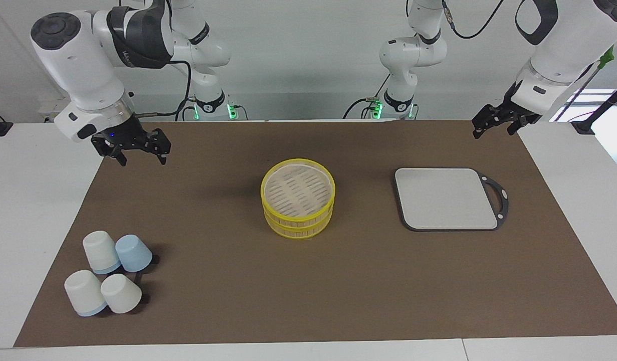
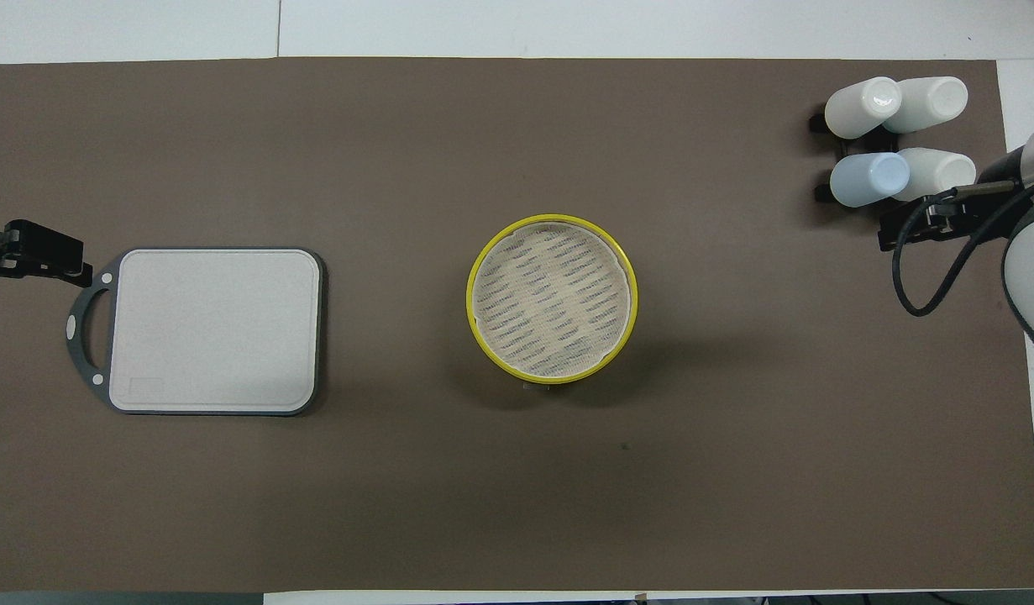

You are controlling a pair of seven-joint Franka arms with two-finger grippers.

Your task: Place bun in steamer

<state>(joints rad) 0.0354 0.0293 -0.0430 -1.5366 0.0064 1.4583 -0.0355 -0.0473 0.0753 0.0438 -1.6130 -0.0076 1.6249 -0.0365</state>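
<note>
The steamer (image 1: 298, 198), a round bamboo basket with yellow rims, stands in the middle of the brown mat with its slatted lid on top; it also shows in the overhead view (image 2: 553, 298). No bun shows in either view. My right gripper (image 1: 142, 156) hangs open and empty over the mat's edge at the right arm's end; it also shows in the overhead view (image 2: 928, 223). My left gripper (image 1: 493, 131) hangs open and empty over the mat's edge at the left arm's end, close to the board's handle in the overhead view (image 2: 29, 248).
A grey square board (image 1: 446, 198) with a dark handle lies at the left arm's end of the mat. Several upturned cups (image 1: 108, 273), white and one pale blue, stand at the right arm's end, farther from the robots than the steamer.
</note>
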